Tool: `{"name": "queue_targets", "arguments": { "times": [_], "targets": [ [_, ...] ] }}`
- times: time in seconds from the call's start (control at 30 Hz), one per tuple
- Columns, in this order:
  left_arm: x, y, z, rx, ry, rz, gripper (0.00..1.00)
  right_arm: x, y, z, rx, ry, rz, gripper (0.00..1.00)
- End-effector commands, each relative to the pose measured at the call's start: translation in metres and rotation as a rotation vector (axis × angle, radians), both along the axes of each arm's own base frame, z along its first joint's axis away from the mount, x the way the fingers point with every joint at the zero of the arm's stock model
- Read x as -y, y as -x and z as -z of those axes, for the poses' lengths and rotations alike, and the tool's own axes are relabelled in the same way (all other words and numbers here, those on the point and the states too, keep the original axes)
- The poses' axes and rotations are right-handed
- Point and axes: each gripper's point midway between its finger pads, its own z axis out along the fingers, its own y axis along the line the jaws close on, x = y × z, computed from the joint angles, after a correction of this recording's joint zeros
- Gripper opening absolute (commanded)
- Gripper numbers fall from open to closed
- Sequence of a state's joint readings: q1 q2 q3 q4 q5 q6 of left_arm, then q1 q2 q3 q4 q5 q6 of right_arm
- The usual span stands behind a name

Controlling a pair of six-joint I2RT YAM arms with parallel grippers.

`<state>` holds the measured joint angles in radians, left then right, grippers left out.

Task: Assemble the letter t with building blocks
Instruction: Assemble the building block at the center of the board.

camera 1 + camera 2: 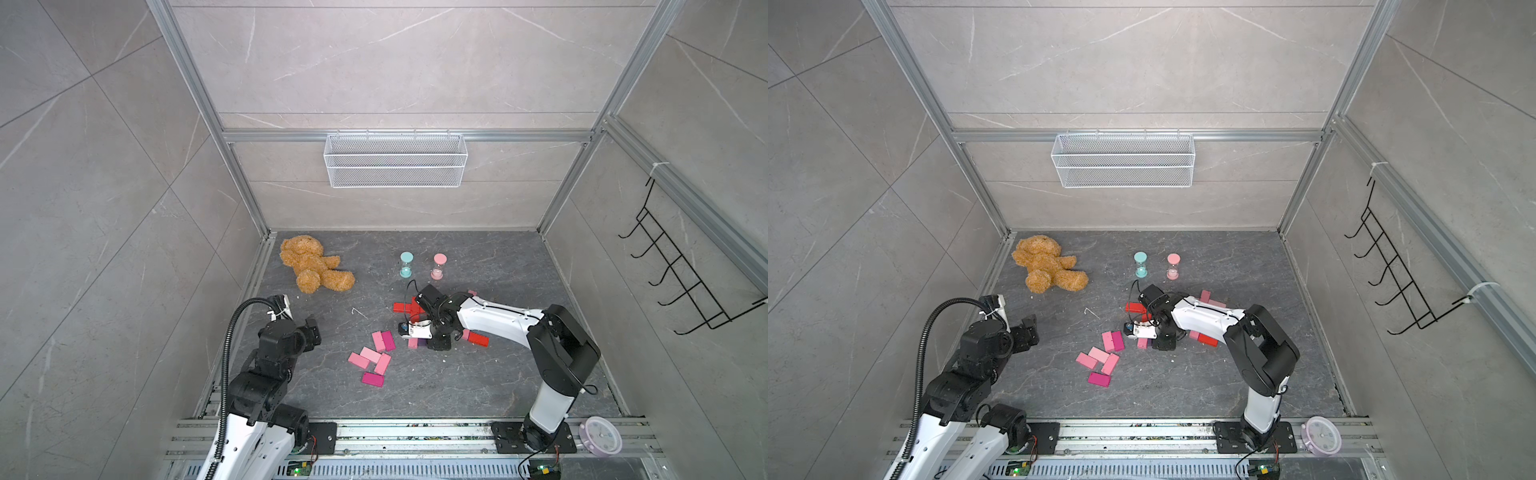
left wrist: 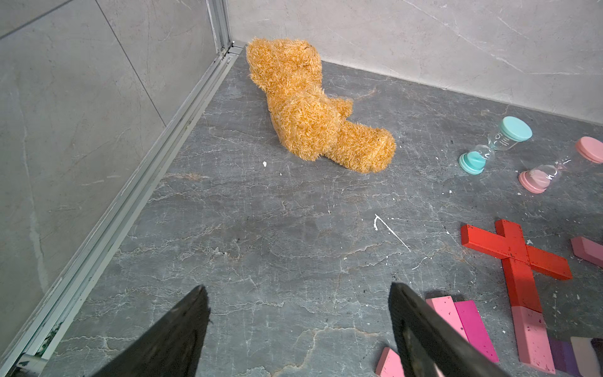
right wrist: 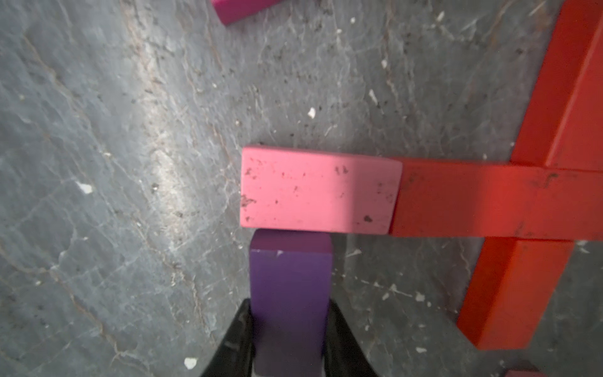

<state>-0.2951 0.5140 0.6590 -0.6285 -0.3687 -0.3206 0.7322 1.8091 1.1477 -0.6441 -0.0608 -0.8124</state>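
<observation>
Beside the pink block (image 3: 319, 191), my right gripper (image 3: 290, 326) is clenching the purple block (image 3: 290, 277), its end touching it. My left gripper (image 2: 297, 289) is hanging over the floor (image 2: 293, 212), jaws released.

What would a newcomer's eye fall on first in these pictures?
Probably the fluffy golden-brown teddy bear lying in the far left corner. Next, the cross of flat red blocks in the middle, and the right hand shut on a small purple rectangular block next to a light pink block.
</observation>
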Motion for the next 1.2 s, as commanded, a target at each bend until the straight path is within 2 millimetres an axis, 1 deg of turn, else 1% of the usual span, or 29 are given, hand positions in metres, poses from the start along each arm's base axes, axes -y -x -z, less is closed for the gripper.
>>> {"name": "queue_targets", "arguments": {
  "times": [0.0, 0.43, 0.63, 1.17],
  "targets": [
    [-0.0025, -0.0009, -0.0076, 0.026, -0.023, -0.004, 0.88, 0.0010, 0.0063, 0.0027, -0.055, 0.015, 0.002, 0.06],
    [-0.0030, -0.0001, -0.0075, 0.026, -0.024, -0.004, 0.88, 0.0043, 0.0105, 0.0092, -0.097, 0.046, 0.024, 0.09],
    [-0.0035, 0.0001, -0.0077, 0.026, -0.025, -0.007, 0.88, 0.0015, 0.0120, 0.0080, -0.115, 0.036, 0.032, 0.11],
    [-0.0041, 0.0010, -0.0084, 0.027, -0.022, -0.011, 0.89, 0.0001, 0.0099, 0.0105, -0.122, 0.043, 0.056, 0.13]
  ]
}}
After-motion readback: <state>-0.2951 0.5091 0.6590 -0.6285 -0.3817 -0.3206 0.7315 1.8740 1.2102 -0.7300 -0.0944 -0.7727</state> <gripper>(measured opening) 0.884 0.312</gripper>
